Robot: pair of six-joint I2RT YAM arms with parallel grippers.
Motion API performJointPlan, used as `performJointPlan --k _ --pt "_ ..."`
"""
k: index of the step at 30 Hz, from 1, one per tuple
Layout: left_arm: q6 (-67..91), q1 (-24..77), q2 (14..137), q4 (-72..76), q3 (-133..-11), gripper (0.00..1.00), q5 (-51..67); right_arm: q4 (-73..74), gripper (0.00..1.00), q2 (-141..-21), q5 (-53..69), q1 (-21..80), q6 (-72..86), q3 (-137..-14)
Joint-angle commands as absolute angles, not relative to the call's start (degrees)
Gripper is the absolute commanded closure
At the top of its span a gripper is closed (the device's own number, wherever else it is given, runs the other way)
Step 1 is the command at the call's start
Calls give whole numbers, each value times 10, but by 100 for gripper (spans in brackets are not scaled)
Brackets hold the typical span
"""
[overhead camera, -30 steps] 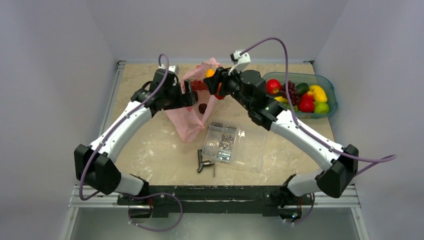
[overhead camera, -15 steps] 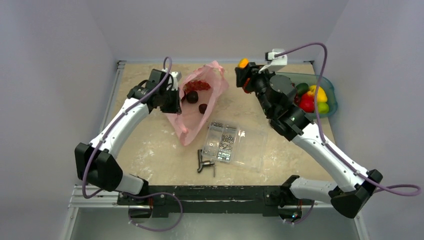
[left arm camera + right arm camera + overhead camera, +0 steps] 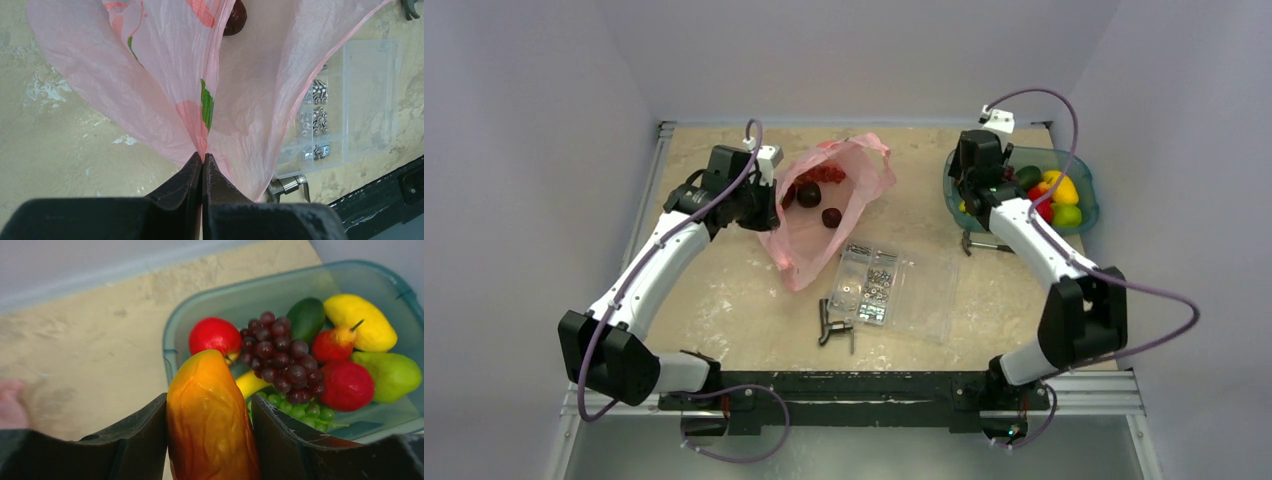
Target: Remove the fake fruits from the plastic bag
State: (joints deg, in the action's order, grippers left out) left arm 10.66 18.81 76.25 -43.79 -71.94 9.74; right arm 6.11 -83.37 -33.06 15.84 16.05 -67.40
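The left gripper [image 3: 202,162] is pinching a fold of the pink bag [image 3: 160,75], jaws pressed tight on the film. The bag is fanning out over the table [image 3: 60,145], a dark red fruit [image 3: 236,22] is peeking in at the top, and a clear box [image 3: 360,100] is lying to the right.

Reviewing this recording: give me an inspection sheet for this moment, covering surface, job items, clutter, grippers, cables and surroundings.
Surface: beige marbled table, pale scuffs in patches.
Job's things: pink plastic bag with mouth open; three dark round fruits and a red bunch inside; orange fruit out, held at the edge of the teal tub of fruit.
Clutter: clear screw box; metal tool.
Grippers: left gripper shut on the bag's film; right gripper clamping the orange fruit.
Cables: purple cables on both arms, no snag seen.
Surroundings: plain pale walls; nothing else seen.
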Motion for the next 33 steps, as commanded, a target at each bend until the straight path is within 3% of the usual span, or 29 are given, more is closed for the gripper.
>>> performJointPlan --k 1,6,9,18,23,29,33 --pt "91 185 742 -418 -710 100 106 74 100 -905 -345 145 129 -681" --pt "88 185 747 -427 -713 100 96 70 100 -966 -359 143 110 -687" --pt "85 185 745 -431 -716 100 88 72 92 -988 -386 141 112 -688" --pt "81 185 726 -417 -706 100 90 87 42 -1005 -375 136 118 -698" --pt "82 185 724 -414 -703 100 98 108 22 -981 -366 136 117 -707" --pt "86 186 724 -411 -702 100 114 128 16 -954 -348 137 118 -711" --pt "87 186 726 -412 -703 100 121 136 15 -910 -255 144 136 -703"
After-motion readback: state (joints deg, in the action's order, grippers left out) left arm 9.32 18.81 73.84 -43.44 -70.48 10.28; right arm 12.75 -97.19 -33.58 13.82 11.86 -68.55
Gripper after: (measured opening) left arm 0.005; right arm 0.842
